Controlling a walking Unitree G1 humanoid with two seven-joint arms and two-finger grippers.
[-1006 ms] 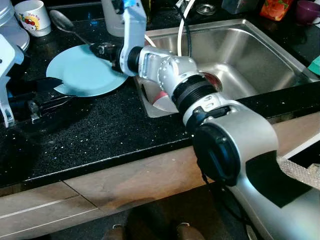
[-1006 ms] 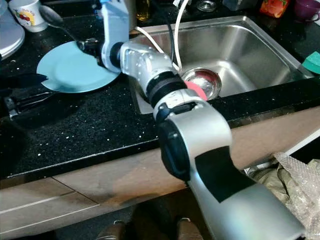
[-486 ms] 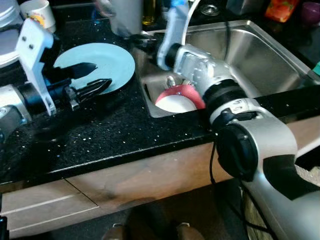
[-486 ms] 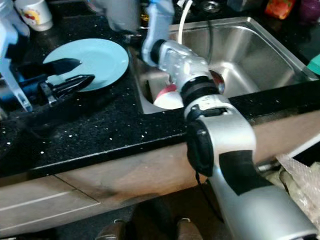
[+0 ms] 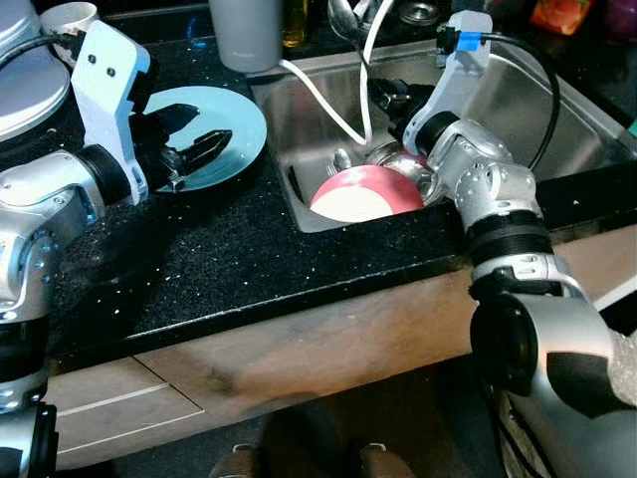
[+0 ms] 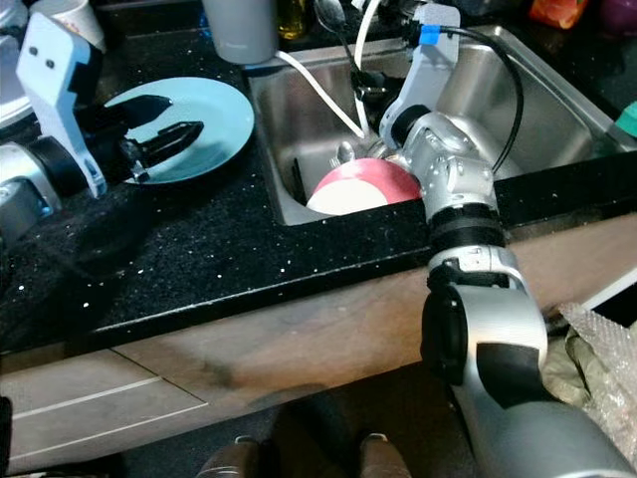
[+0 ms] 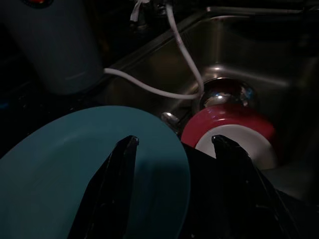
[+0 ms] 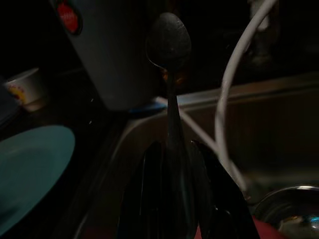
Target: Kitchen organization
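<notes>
My right gripper (image 6: 366, 85) hovers over the back left part of the steel sink (image 5: 557, 110), shut on a metal spoon (image 8: 168, 45) that points up and away past the fingers. The spoon's bowl (image 6: 328, 12) shows near the sink's back rim. A light blue plate (image 5: 234, 124) lies on the black counter left of the sink. My left gripper (image 5: 204, 129) is open just above the plate's near edge, its fingers (image 7: 130, 142) apart with nothing between them. A red bowl (image 5: 363, 194) with a white inside leans in the sink beside a shiny metal bowl (image 7: 227, 92).
A grey tumbler (image 5: 244, 30) stands behind the plate, and a white hose (image 5: 328, 100) runs from it into the sink. A white printed mug (image 5: 70, 15) and a pale lid (image 5: 20, 70) sit at the far left. Orange and purple items stand at the back right.
My right arm swung from above the blue plate over to the sink, carrying the spoon. My left arm came up and forward, and its open gripper now sits over the plate.
</notes>
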